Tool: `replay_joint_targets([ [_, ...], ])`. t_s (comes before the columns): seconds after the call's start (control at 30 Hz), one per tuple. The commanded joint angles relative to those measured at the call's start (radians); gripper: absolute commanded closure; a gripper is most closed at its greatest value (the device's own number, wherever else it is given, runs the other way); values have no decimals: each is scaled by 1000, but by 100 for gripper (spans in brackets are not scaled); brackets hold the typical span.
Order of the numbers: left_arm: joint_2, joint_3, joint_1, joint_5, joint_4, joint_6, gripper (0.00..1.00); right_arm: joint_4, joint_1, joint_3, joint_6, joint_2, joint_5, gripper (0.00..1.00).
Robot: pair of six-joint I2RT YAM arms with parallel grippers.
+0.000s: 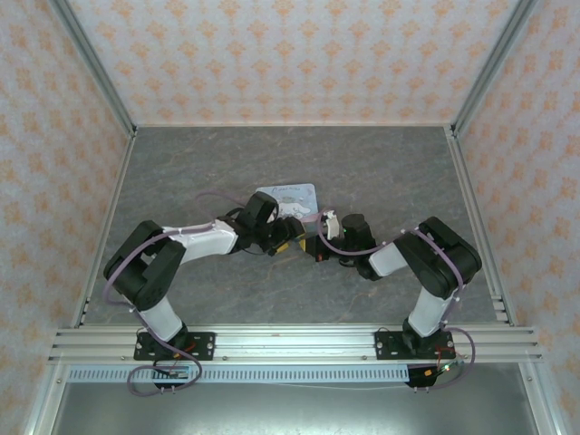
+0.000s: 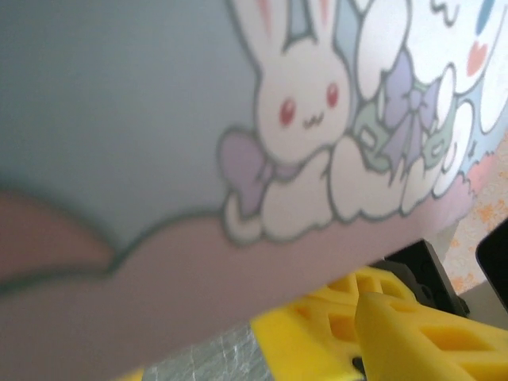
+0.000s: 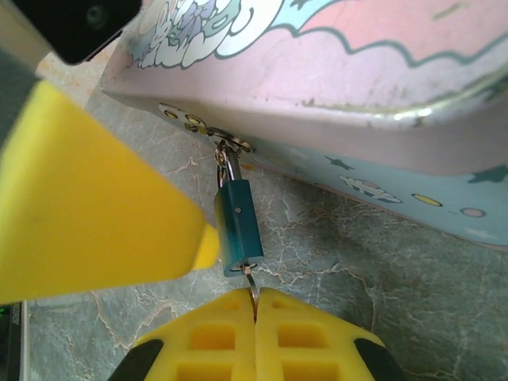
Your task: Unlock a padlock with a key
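In the right wrist view, the small teal padlock [image 3: 238, 226] hangs by its shackle from the hasp [image 3: 228, 144] on the front of the pastel tin [image 3: 357, 95]. A thin metal key [image 3: 252, 284] sticks into the padlock's bottom. My right gripper [image 3: 255, 298] is shut on the key's other end. One yellow finger [image 3: 95, 206] of the left gripper rests against the padlock's left side, and nothing presses its right side. From the left wrist, my left gripper [image 2: 206, 357] stands open under the tin's lid [image 2: 238, 119]. Seen from above, both grippers [image 1: 288, 243] [image 1: 319, 249] meet at the tin's near edge.
The tin [image 1: 288, 195] lies mid-table on the grey marbled surface [image 1: 227, 163]. Patterned walls and metal rails [image 1: 476, 217] enclose the workspace. Open floor lies behind the tin and to both sides.
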Motion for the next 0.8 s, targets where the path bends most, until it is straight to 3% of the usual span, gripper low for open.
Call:
replay_joint_targets([
  [0.0, -78, -32, 16, -47, 11, -8, 31, 70, 6, -3, 54, -12, -5, 100],
  [0.1, -123, -92, 23, -82, 71, -50, 31, 80, 6, 2, 110, -12, -17, 100],
  [0.3, -142, -220, 26, -100, 357, -164, 32, 88, 9, 7, 257, -47, -20, 100],
  [0.47, -113, -242, 26, -97, 442, -198, 35, 32, 16, 34, 356, -70, -29, 100],
  [0.77, -35, -233, 21, -77, 513, -255, 47, -112, 27, 92, 389, -105, -20, 100],
])
